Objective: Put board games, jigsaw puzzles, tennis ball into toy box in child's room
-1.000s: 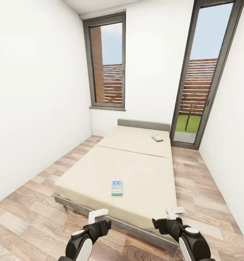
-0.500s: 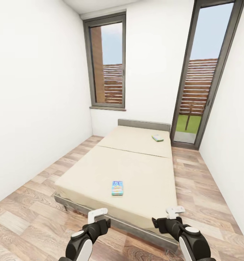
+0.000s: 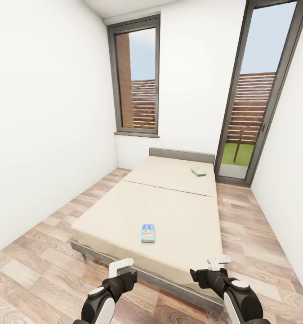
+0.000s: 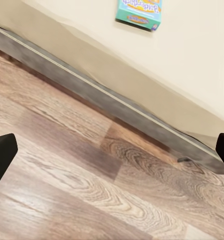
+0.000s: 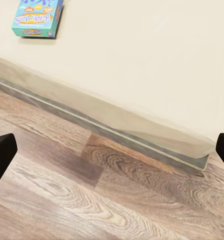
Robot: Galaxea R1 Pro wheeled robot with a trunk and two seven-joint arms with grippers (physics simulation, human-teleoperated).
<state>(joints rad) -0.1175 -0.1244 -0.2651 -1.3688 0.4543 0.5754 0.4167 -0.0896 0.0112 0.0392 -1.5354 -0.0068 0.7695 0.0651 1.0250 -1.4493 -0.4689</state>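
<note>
The bed [image 3: 183,211] with its cream cover fills the middle of the child's room. A light blue board game [image 3: 148,233] lies flat near the bed's foot end, and it also appears in the left wrist view [image 4: 139,11] and the right wrist view [image 5: 38,17]. A second board game [image 3: 198,171] lies far off by the headboard, on the right side. My left gripper [image 3: 122,271] and right gripper [image 3: 214,266] hang low over the floor just short of the bed's foot. Both are open and hold nothing. Dark fingertips [image 4: 2,155] [image 5: 2,152] stand wide apart.
White walls close in on the left and right. A tall window [image 3: 135,76] and a glass door [image 3: 250,99] are in the far wall. Strips of wood-plank floor [image 3: 43,252] run along both sides of the bed; the dark frame edge [image 4: 92,95] is close ahead.
The whole picture has shifted slightly, so the camera has moved a little. The games on the bed lie where they were, and both grippers keep their pose.
</note>
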